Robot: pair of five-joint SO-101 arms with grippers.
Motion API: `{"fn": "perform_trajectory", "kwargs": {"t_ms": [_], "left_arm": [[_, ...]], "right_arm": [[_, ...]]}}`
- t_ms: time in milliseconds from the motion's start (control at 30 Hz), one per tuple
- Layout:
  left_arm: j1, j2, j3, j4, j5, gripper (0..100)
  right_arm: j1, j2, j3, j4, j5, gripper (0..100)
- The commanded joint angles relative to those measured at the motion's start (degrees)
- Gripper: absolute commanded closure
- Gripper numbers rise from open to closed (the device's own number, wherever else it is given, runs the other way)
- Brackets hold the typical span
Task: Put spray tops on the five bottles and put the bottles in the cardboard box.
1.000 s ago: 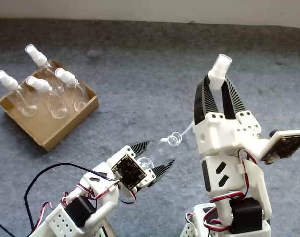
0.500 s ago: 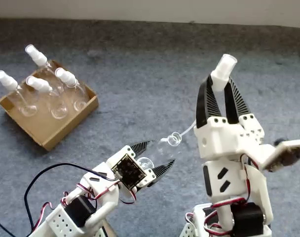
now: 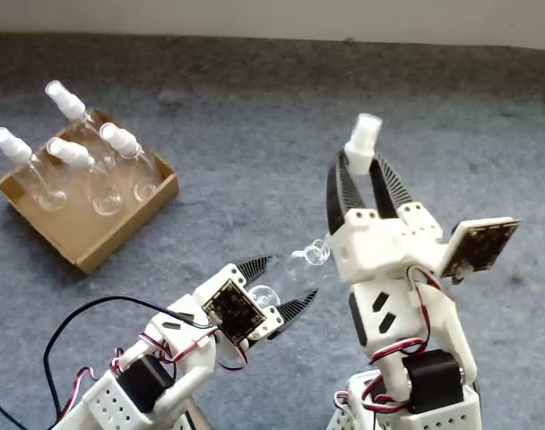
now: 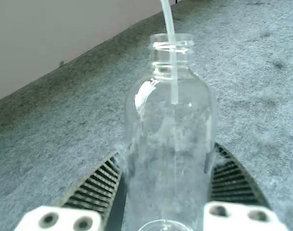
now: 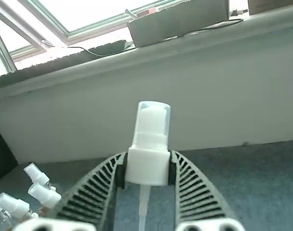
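- Between the two arms, the last bottle (image 4: 168,144) lies tipped in the left gripper (image 3: 283,281), whose jaws are squeezed on its sides.
- Its mouth points up at the right gripper (image 3: 359,168), whose jaws are clamped on a white spray top (image 5: 148,166).
- The thin tube (image 4: 169,57) of the top already pokes down through the bottle's mouth.
- To do this well, I think the top should slide slowly, straight along the tube, so the tube does not bend. Then it should sit flat on the mouth and be twisted tight.
- Off to the side, the cardboard box (image 3: 129,235) holds four bottles (image 3: 89,179), each leaning with a white top on.
- One spot in the box looks free.
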Motion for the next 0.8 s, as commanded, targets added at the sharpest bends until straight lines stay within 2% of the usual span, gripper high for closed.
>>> {"fn": "perform_trajectory", "kwargs": {"t_ms": [0, 133, 433, 667, 767], "left_arm": [[0.57, -0.92, 0.66, 0.09, -0.18, 93], [0.57, -0.92, 0.40, 0.09, -0.18, 93], [0.48, -0.92, 0.40, 0.09, -0.26, 93], [-3.03, -0.92, 0.31, 0.09, -0.26, 93], [-3.12, -0.92, 0.31, -0.18, -0.26, 93]], "right_arm": [[-1.10, -0.40, -0.66, 6.29, -0.26, 95.0], [-1.10, -0.40, -1.01, 12.44, -0.18, 95.0], [-1.10, -0.84, -1.27, 16.57, -0.09, 94.7], [-1.10, -9.71, -4.18, 18.51, 0.18, 94.7], [-1.27, -11.12, -4.09, 18.59, 4.40, 94.7]]}}
